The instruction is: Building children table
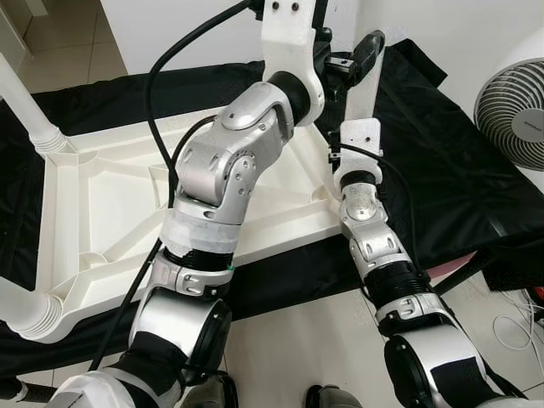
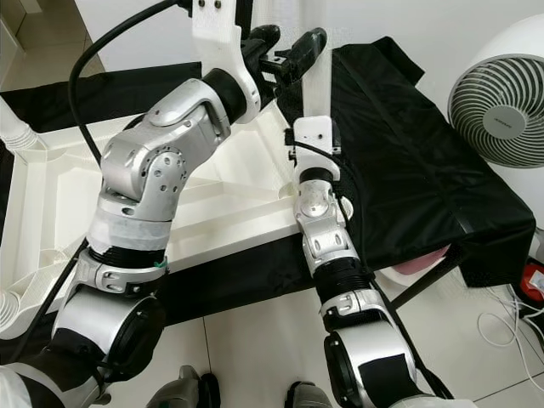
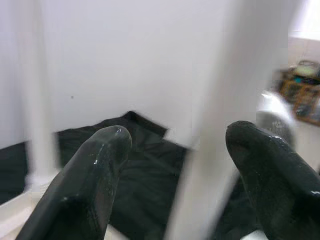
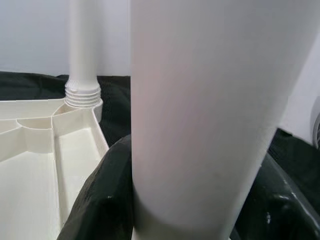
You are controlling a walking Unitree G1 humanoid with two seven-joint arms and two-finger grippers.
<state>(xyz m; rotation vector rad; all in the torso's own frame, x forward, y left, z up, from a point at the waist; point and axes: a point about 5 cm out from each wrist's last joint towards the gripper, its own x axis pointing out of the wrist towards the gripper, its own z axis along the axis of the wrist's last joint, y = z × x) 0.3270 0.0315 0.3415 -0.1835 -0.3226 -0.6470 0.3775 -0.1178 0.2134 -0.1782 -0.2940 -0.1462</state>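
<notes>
Currently the upturned white tabletop (image 1: pixel 102 212) lies on black cloth (image 1: pixel 442 170), at 9 o'clock. Left gripper (image 3: pixel 175 150), at 12, has fingers spread either side of the upright white leg (image 2: pixel 316 76). Right gripper (image 4: pixel 200 200) pinches that leg lower down.

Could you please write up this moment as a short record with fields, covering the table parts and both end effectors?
Table top: white tabletop lying upside down on a black cloth, ribs facing up.
Fitted legs: screwed-in legs at other corners, e.g. one.
Leg being worked: white leg standing upright at the corner nearest the right arm.
Right end effector: shut on the white leg.
Left end effector: open, fingers either side of the leg, higher up.
Nearby: fan.
</notes>
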